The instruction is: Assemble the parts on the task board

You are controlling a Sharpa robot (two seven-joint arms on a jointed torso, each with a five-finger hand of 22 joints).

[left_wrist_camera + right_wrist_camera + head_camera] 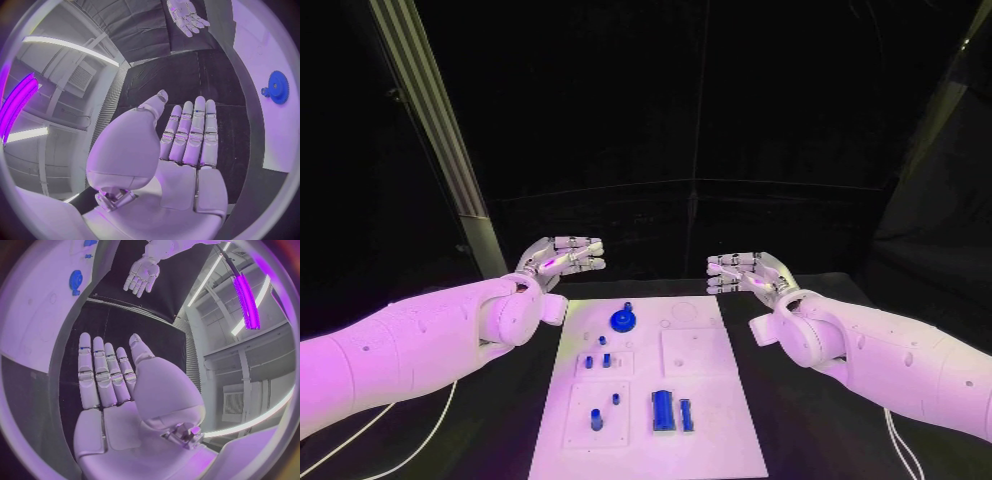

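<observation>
Currently we are holding our left hand (560, 257) and right hand (747, 272) flat, fingers straight, empty; the blue gear (623, 320) is lying below both fingertips, nearer our left.

A violet-pink light washes the white arms and the task board (707, 420) in the head view, while the room behind stays almost black. The bench (798, 420) reads as a dark, featureless surface. In both wrist views straight edges bow toward the circle's rim. Bright ceiling strips glare there, one of them a saturated magenta bar (245, 295). The hands look evenly lit, with soft shadows.
</observation>
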